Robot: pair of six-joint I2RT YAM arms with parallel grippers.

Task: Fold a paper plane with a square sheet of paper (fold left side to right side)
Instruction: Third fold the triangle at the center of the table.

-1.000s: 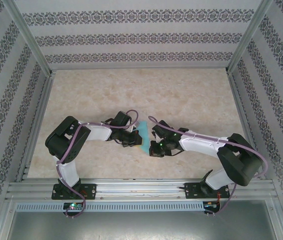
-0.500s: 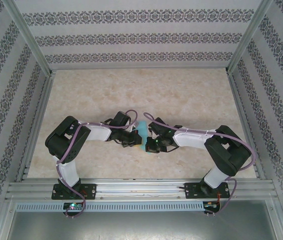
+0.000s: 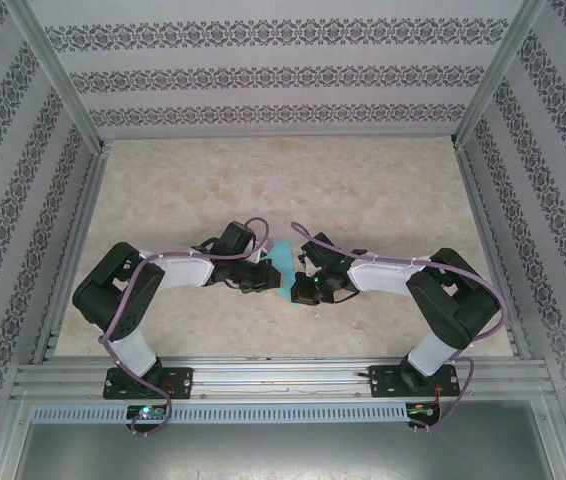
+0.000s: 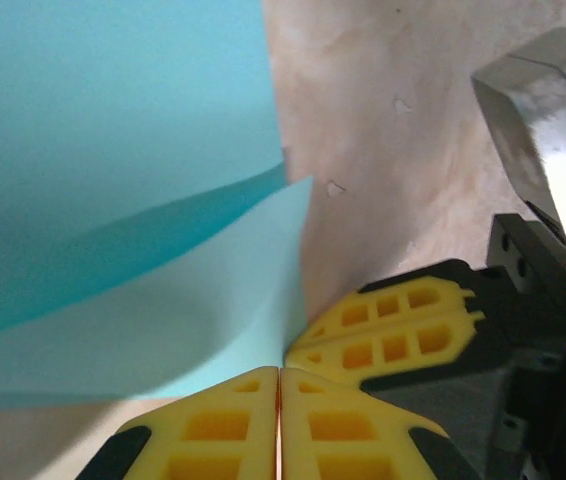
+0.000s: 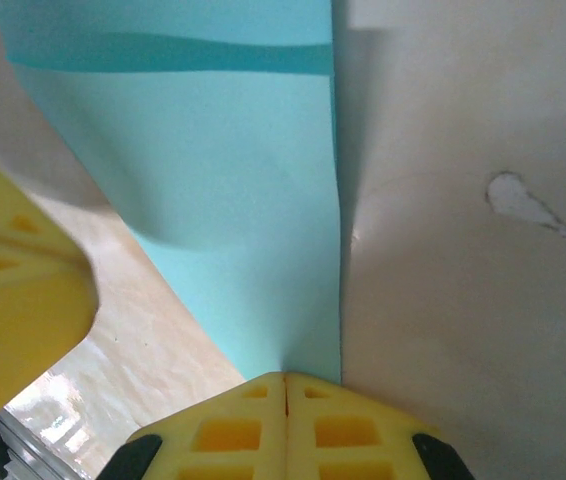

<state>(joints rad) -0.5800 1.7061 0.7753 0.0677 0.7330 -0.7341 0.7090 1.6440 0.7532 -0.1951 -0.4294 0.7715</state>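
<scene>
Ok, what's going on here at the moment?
The left hand and right hand meet in the middle of the table. Each is shut, but only the right appears to pinch an edge of the light turquoise sheet of paper, close beside the other. The sheet bows up off the table with one layer curling over another, so the fold is under way, not creased flat.

The paper (image 3: pixel 281 262) is plain light turquoise, going darker teal where it shades itself. My left gripper (image 4: pixel 280 372) and right gripper (image 5: pixel 285 378) have bright yellow fingers set in black. Around the paper the table (image 3: pixel 363 190) is beige with a faint marbled pattern. Either side of the paper, my left arm (image 3: pixel 188 268) and right arm (image 3: pixel 388 275) are white and black, with purple cables (image 3: pixel 123 320). Beyond it the walls (image 3: pixel 283 55) are white with dark floral bands.
</scene>
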